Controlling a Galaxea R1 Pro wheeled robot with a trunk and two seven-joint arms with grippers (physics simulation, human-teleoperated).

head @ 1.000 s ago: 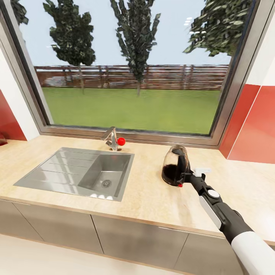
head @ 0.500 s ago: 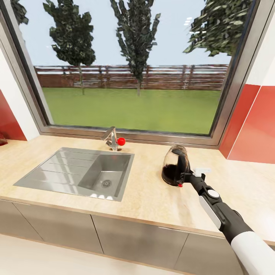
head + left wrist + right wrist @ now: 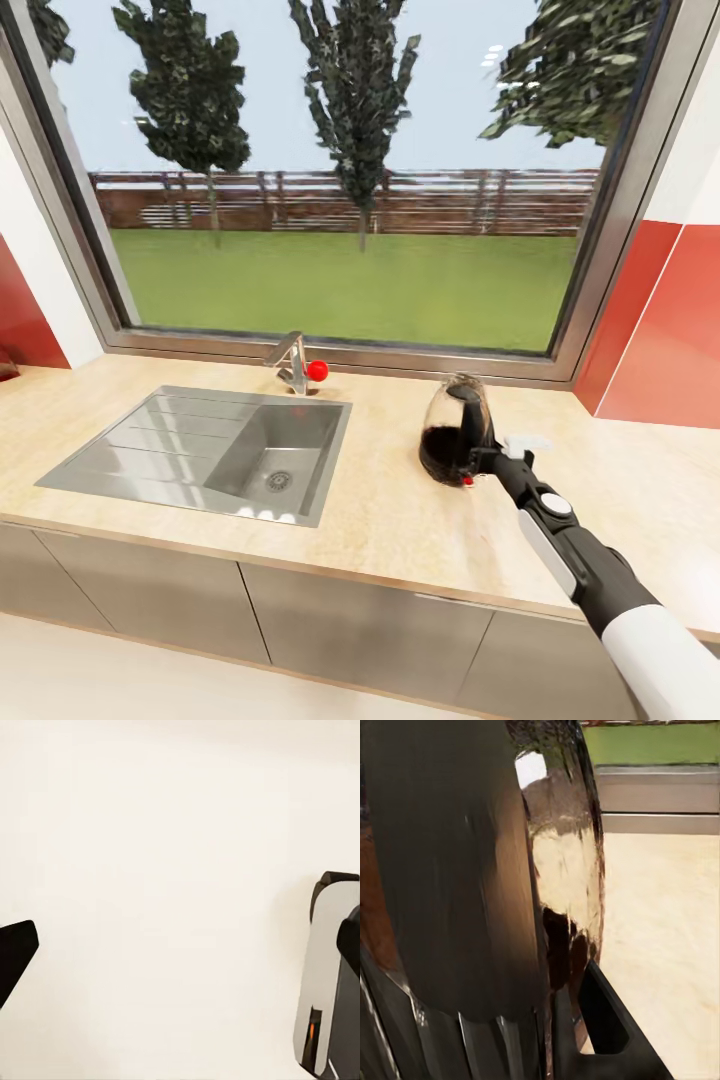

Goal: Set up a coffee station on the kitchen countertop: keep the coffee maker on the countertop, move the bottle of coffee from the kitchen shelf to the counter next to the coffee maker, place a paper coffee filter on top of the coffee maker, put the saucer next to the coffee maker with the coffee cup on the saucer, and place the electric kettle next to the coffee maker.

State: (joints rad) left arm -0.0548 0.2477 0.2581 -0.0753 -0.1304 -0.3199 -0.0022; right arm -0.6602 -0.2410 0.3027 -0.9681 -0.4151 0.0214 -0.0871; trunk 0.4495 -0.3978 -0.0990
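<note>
The right arm reaches over the beige worktop [image 3: 380, 520] to the glass electric kettle with a dark base, which stands right of the steel sink [image 3: 200, 450] and faucet [image 3: 292, 362], before the window [image 3: 340, 180]; no writing or label can be read on it. The right gripper [image 3: 478, 462] has its fingers [image 3: 604, 1016] closed on the kettle's black handle. The left gripper's [image 3: 180, 982] fingers [image 3: 15, 952] are wide open
</note>
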